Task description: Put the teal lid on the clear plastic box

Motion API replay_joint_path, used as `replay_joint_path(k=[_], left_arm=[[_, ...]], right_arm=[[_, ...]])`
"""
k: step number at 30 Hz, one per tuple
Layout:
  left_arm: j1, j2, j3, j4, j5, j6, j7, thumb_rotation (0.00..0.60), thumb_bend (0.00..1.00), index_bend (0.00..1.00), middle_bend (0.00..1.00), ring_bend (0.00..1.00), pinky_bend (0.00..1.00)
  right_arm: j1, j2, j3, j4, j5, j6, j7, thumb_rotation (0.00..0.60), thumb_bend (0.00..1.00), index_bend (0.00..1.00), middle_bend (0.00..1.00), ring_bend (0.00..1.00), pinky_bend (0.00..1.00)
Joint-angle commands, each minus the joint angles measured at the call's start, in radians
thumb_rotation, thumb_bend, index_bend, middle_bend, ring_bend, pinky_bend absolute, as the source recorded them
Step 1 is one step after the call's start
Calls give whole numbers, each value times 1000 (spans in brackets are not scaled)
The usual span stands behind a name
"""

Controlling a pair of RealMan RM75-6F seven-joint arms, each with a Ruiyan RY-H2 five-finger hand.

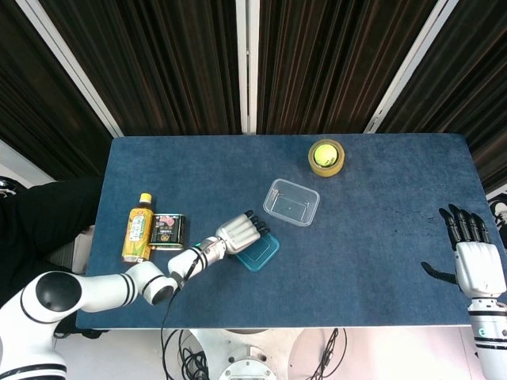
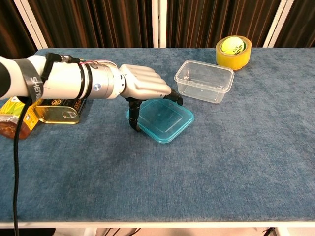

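Note:
The teal lid (image 1: pixel 259 253) (image 2: pixel 166 122) lies just left of and nearer than the clear plastic box (image 1: pixel 291 202) (image 2: pixel 204 81), which stands open and empty near the table's middle. My left hand (image 1: pixel 238 233) (image 2: pixel 142 87) covers the lid's left and far edges. Its thumb is at the left rim, its fingers curl over the far rim, and it grips the lid, which looks slightly raised and tilted. My right hand (image 1: pixel 478 265) hangs off the table's right edge with its fingers spread and holds nothing. The chest view does not show it.
A yellow tape roll with a green ball inside (image 1: pixel 325 157) (image 2: pixel 233 50) sits at the back, right of the box. A yellow bottle (image 1: pixel 138 228) (image 2: pixel 12 118) and a dark tin can (image 1: pixel 167 231) (image 2: pixel 56 110) lie at the left, under my left forearm.

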Motion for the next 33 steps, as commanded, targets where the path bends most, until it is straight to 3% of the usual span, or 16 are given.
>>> replay_joint_path(k=[1,8,14,22,27,33], left_arm=[[20,45,7,-66,5,49,28,600,207,355,323,184,169],[49,177,-29,-258,-87,142,70,600,202,355,324,184,167],[-45,187,-99,-268,-263,124,153,600,199,355,320,184,168],[-253,71,-133,-91,-529,72,277,600,199,350,320,184,167],[-394,-32,-103,98,-717,-12,339,600,199,346,318,183,161],[-525,-123,-24,290,-935,-113,389,600,199,323,312,184,157]], right_arm=[[-5,2,0,-2,-5,6,3,600,37,0,0,0,0],[-11,8,1,-7,-24,20,8,600,36,0,0,0,0],[-8,15,3,-16,-31,13,6,600,36,0,0,0,0],[-4,22,10,-19,-15,-4,5,600,36,0,0,0,0],[2,18,16,-11,3,-24,9,600,36,0,0,0,0],[5,21,26,-2,30,-40,15,600,35,0,0,0,0]])
